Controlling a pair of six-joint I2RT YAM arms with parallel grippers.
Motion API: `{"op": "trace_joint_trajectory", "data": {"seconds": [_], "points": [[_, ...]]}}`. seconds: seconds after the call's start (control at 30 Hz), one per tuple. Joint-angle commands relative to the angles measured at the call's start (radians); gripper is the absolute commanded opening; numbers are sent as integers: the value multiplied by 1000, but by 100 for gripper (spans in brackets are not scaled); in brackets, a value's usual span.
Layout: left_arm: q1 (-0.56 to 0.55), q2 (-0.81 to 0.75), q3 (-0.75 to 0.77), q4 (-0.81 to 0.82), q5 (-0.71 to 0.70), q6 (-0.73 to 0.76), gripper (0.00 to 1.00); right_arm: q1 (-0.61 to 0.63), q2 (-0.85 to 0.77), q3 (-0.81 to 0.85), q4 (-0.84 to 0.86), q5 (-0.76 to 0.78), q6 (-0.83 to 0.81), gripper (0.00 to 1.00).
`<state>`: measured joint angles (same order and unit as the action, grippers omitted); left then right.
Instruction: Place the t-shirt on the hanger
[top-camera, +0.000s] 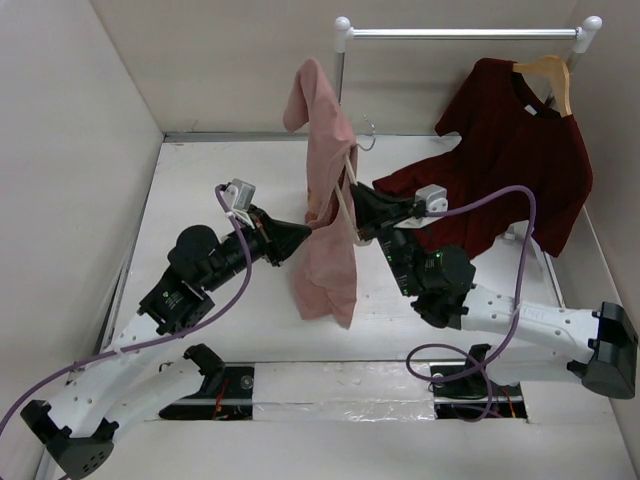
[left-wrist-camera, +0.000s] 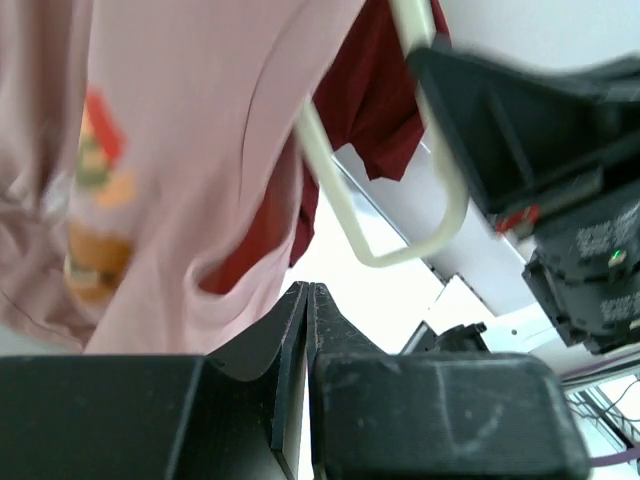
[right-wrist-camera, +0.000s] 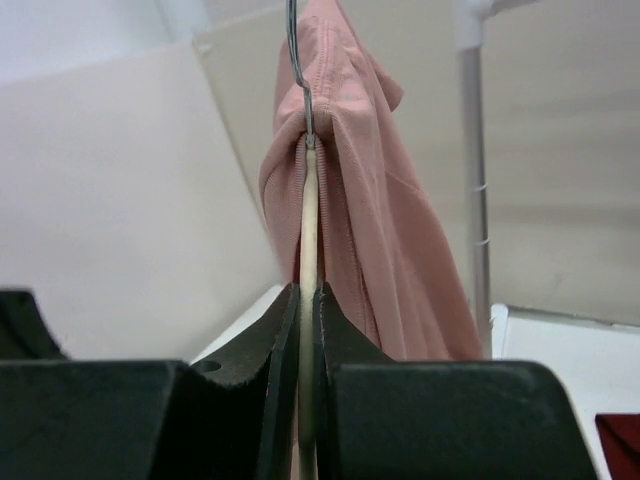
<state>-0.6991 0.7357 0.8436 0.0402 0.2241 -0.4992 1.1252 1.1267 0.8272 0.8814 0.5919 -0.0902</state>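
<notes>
The salmon-pink t-shirt (top-camera: 325, 200) hangs in the air at mid-table, draped on the thin cream hanger (top-camera: 346, 205), whose metal hook (top-camera: 368, 135) sticks out at the top. My right gripper (top-camera: 360, 207) is shut on the hanger's bar (right-wrist-camera: 309, 220), with the shirt (right-wrist-camera: 360, 200) bunched over the top and hanging mostly to one side. My left gripper (top-camera: 303, 237) is shut, its tips (left-wrist-camera: 308, 290) right beside the shirt's lower cloth (left-wrist-camera: 200, 150); no cloth shows between the pads. The orange print (left-wrist-camera: 95, 200) and a bare corner of the hanger (left-wrist-camera: 345, 215) show in the left wrist view.
A dark maroon t-shirt (top-camera: 510, 160) hangs on a tan wooden hanger (top-camera: 550, 72) from the white rack rail (top-camera: 460, 33) at the back right, its hem close behind my right arm. White walls (top-camera: 70, 150) enclose the table on the left and at the back.
</notes>
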Motion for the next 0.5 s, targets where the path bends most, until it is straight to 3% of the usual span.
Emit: {"op": "trace_joint_trajectory", "data": {"seconds": [0.0,0.17,0.3,0.47], "points": [[-2,7,-1,-5,26,-1,0,-13,21,67,189,12,-5,0],[-2,50,18,-10,95,1,0,-24,91,104,227,59,-34,0],[-2,-10,31,-23,-9,13,0,4,79,92,237,43,-72,0],[-2,16,153,36,-55,56,40,22,62,27,237,71,-36,0]]}}
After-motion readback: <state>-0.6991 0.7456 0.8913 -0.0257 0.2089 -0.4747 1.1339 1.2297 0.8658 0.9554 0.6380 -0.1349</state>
